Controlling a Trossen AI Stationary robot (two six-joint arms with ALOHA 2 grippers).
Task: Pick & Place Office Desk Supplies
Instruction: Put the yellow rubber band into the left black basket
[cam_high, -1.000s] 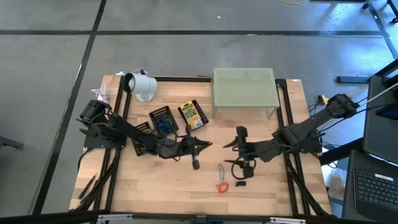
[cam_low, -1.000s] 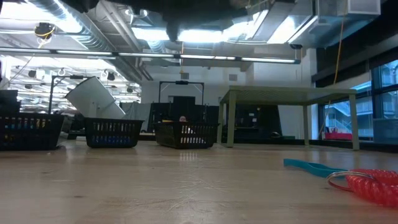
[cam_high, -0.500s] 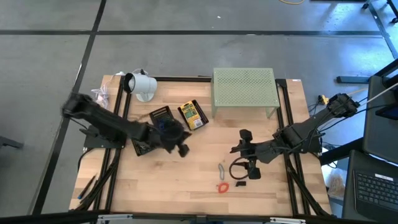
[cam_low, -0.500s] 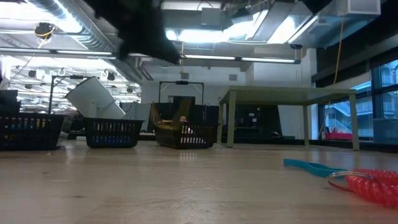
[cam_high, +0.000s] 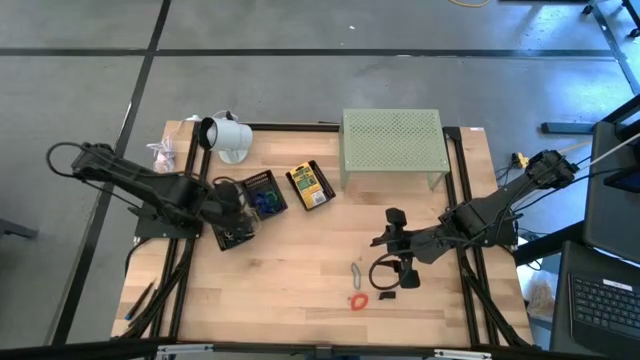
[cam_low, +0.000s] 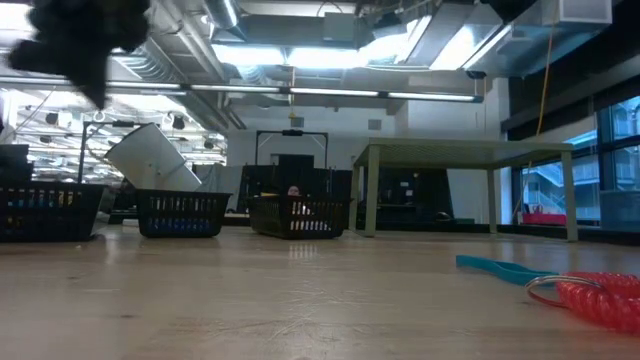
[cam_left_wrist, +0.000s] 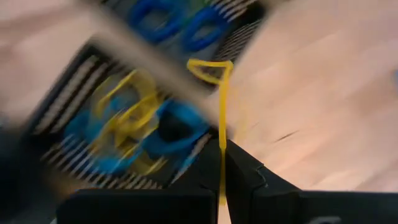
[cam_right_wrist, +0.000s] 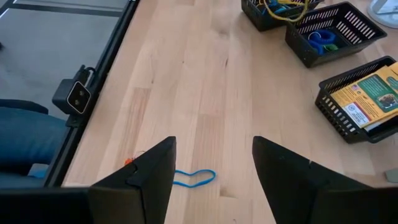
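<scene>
My left gripper (cam_high: 243, 205) (cam_left_wrist: 222, 149) hovers over the black baskets at the table's left and is shut on a yellow rubber band (cam_left_wrist: 219, 99). Under it, one basket (cam_left_wrist: 124, 134) (cam_high: 232, 228) holds blue and yellow bands. My right gripper (cam_high: 392, 247) (cam_right_wrist: 211, 171) hangs open right of the middle, above a blue rubber band (cam_right_wrist: 194, 178) that lies flat on the wood. A red coiled band (cam_high: 357, 300) (cam_low: 600, 298) and a small black clip (cam_high: 386, 294) lie nearby. My left gripper pinches one end of the yellow band's loop (cam_left_wrist: 221, 146) between its two shut fingers. The fingers come from above, pointing steeply down. The rest of the loop (cam_left_wrist: 211, 65) reaches out past the fingertips, lifted clear above the basket.
A second basket (cam_high: 265, 192) holds blue bands and a third (cam_high: 308, 184) a yellow packet. A white cup (cam_high: 228, 137) lies at the far left and a pale green perforated stand (cam_high: 392, 145) at the far right. Bare wood lies along the near edge.
My left gripper has swung from the table's middle toward its left edge and now hangs over the baskets. On the way it has sunk a little, rolled and tipped to point down. It has stayed shut.
</scene>
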